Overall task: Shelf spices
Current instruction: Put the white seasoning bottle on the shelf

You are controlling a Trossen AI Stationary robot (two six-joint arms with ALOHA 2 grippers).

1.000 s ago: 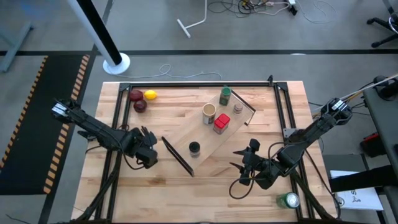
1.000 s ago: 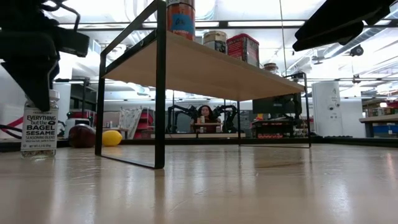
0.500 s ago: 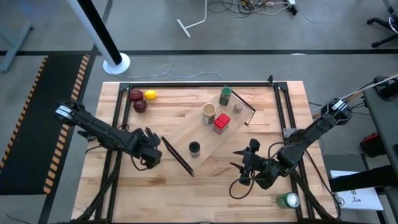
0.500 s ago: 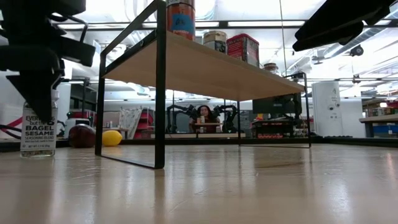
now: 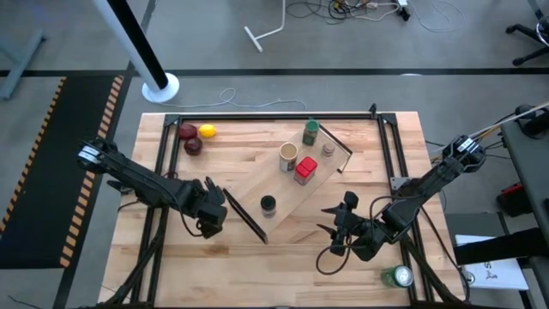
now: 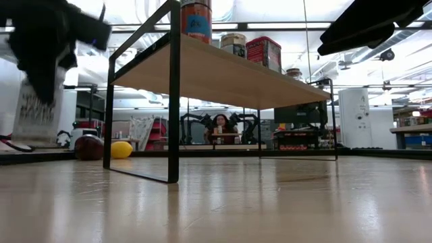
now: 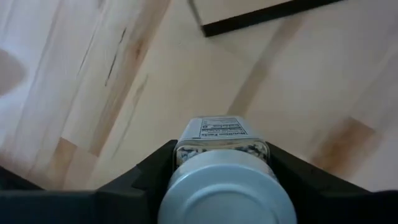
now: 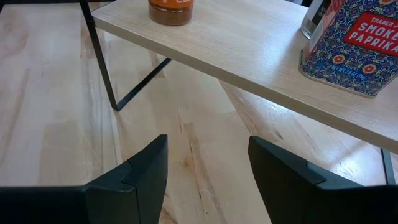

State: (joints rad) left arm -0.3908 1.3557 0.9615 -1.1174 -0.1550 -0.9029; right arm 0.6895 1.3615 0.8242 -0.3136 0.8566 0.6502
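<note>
Slatted wooden tabletop (image 5: pixel 283 249) carries the pale wooden shelf (image 5: pixel 287 184). My left pincer (image 5: pixel 213 216) clamps a small white-lidded glass seasoning jar (image 7: pixel 221 174) just below its lid; it looks light, rigid, probably slippery. My right pincer (image 8: pixel 205 163) waits, spread empty, near the shelf.

Bright, even overhead light fills every view. Seen from table height, ceiling strip lights glare white and the left hand (image 6: pixel 47 40) smears with motion blur, as does the white-lidded jar (image 6: pixel 35 111) in it. The tabletop (image 6: pixel 270 202) nearest the lens is soft. Shadows under the shelf (image 5: pixel 296 184) are faint.
</note>
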